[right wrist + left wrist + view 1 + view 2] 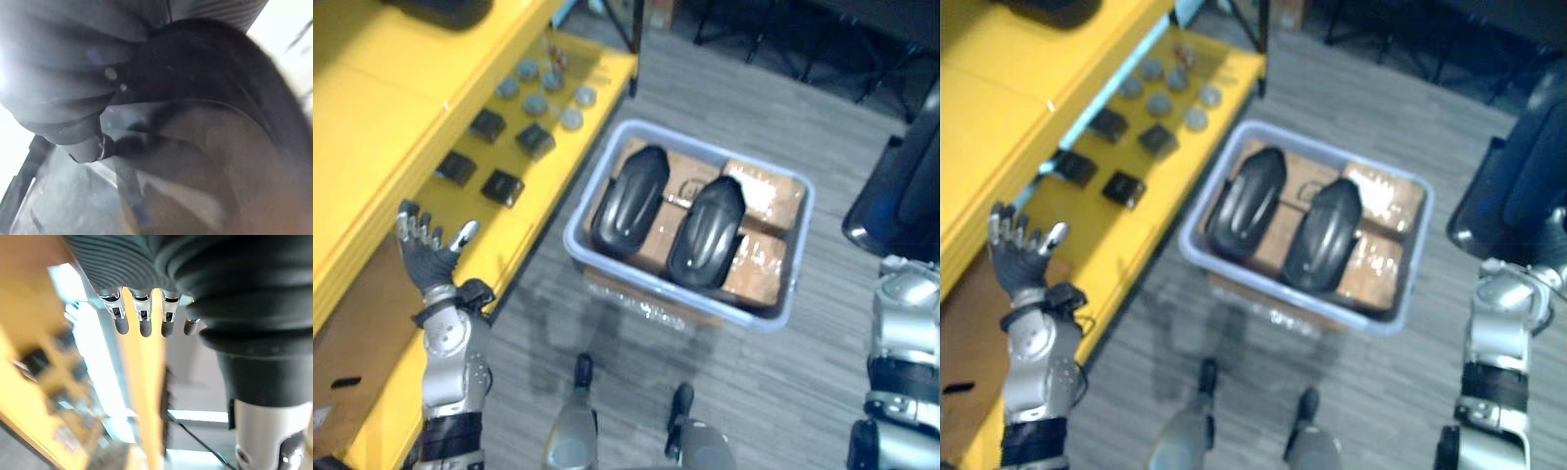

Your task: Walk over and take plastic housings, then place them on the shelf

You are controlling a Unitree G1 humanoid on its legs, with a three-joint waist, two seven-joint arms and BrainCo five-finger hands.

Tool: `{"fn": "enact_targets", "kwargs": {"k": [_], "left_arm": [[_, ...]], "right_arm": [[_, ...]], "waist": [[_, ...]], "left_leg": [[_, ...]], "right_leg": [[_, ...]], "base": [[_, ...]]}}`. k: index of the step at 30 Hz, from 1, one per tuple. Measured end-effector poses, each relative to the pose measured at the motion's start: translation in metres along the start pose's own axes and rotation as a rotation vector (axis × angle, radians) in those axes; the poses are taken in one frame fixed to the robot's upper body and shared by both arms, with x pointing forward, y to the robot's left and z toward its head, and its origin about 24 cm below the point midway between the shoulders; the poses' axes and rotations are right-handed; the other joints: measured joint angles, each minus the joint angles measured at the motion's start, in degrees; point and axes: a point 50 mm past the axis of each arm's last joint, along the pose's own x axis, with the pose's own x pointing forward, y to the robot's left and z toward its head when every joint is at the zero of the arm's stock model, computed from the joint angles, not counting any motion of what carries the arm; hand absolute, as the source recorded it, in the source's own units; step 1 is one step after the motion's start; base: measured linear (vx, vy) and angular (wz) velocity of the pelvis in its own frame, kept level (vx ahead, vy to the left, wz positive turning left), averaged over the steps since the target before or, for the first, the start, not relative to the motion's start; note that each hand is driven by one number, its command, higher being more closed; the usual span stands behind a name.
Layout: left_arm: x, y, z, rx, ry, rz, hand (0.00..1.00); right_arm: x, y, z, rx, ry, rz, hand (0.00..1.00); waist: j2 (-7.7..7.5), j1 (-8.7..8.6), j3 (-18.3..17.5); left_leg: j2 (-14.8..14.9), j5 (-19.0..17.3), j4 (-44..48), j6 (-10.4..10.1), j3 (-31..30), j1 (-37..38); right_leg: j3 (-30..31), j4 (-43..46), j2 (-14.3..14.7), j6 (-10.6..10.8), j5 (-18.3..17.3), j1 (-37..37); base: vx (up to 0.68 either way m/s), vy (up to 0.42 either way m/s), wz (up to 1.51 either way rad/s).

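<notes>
Far left: yellow shelf (372, 147), w/ small black square parts (489, 124) & grey round discs (536, 103) on its lower level. Just beside its front edge the left hand (431, 253) is held up, fingers spread & straight, palm twd the camera, holding nothing. Two of the plastic housings lie fwd & to the right of it, low down in a grey bin (781, 315) on the floor, resting on cardboard boxes (766, 196), dome side up. Left housing (628, 201) & right housing (707, 230) sit side by side, close together & parallel. Long axis of each runs near-left to far-right, i.e. mostly away from the robot w/ the far end leaning right. Far ends look a bit narrower, so they prob. point away twd the bin's far-right corner; hard to be sure. Bin sits approx. midway btwn the arms: left housing looks the nearer pick for the left hand, right housing lies closer to the right arm (903, 333). Right hand (63, 83): dark cover shows in its wrist view, state can't tell. Any reach has to go down into the bin & close across a housing's short axis.
</notes>
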Motion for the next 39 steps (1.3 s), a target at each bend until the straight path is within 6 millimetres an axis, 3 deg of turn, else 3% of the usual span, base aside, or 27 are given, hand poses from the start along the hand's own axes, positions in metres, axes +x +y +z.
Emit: {"fn": "enact_targets", "kwargs": {"k": [3, 8, 14, 21, 25, 32, 39], "left_arm": [[0.0, -0.026, -0.006, -0.004, 0.056, -0.169, 0.0], [-0.002, -0.077, -0.019, -0.007, 0.169, -0.466, 0.0], [-0.005, -0.09, -0.031, -0.025, 0.234, -0.522, 0.0], [-0.013, -0.1, -0.037, -0.033, 0.264, -0.549, 0.0], [-0.023, -0.109, -0.056, -0.025, 0.342, -0.56, 0.0], [-0.061, -0.132, -0.083, -0.027, 0.476, -0.643, 0.0], [-0.068, -0.136, -0.089, -0.027, 0.457, -0.639, 0.0]], "right_arm": [[-0.008, 0.007, 0.018, 0.02, -0.122, 0.039, 1.0], [-0.048, 0.043, 0.049, 0.108, -0.319, 0.258, 1.0], [-0.084, 0.063, 0.073, 0.236, -0.438, 0.382, 1.0], [-0.115, 0.077, 0.088, 0.318, -0.493, 0.502, 1.0], [-0.136, 0.089, 0.083, 0.301, -0.518, 0.604, 1.0], [-0.197, 0.105, 0.06, 0.247, -0.511, 0.807, 1.0], [-0.222, 0.106, 0.047, 0.221, -0.495, 0.882, 1.0]], "waist": [[0.5, -0.1, -1.6], [1.23, -0.54, -4.2], [2.24, -1.04, -6.3], [2.24, -1.06, -7.4], [1.93, -0.82, -8.6], [1.3, 0.2, -9.0], [0.4, 0.19, -9.6]], "left_leg": [[0.0, 0.0, -0.6, 0.0, 0.2, 1.8], [0.0, 0.2, -0.7, 0.0, 1.4, 3.2], [0.1, 1.0, -1.1, 0.1, 1.7, 3.4], [0.0, 1.7, -1.1, 0.3, 1.7, 3.3], [0.0, 1.8, -1.1, 0.3, 1.5, 2.6], [0.3, 1.9, -1.1, 0.2, 1.2, 1.6], [0.4, 2.0, -1.0, 0.1, 1.2, 1.7]], "right_leg": [[0.0, 0.0, 0.0, 0.0, 0.0, 1.4], [0.2, 0.0, -0.1, 0.0, 0.0, 2.1], [0.2, -0.8, 0.0, -0.3, 0.6, 2.3], [0.1, -3.0, 0.2, -0.4, 2.4, 3.1], [0.1, -4.5, 0.3, -0.2, 3.5, 3.2], [-0.1, -5.0, 0.8, 0.0, 3.9, 3.0], [-0.1, -5.1, 0.9, 0.1, 3.9, 3.0]], "base": [[0.0, 0.001, -0.03], [-0.07, 0.007, -0.09], [-0.1, 0.007, -0.02], [-0.05, 0.007, -0.01], [-0.02, 0.005, 0.0], [0.0, 0.001, 0.02], [0.0, 0.0, 0.0]]}}
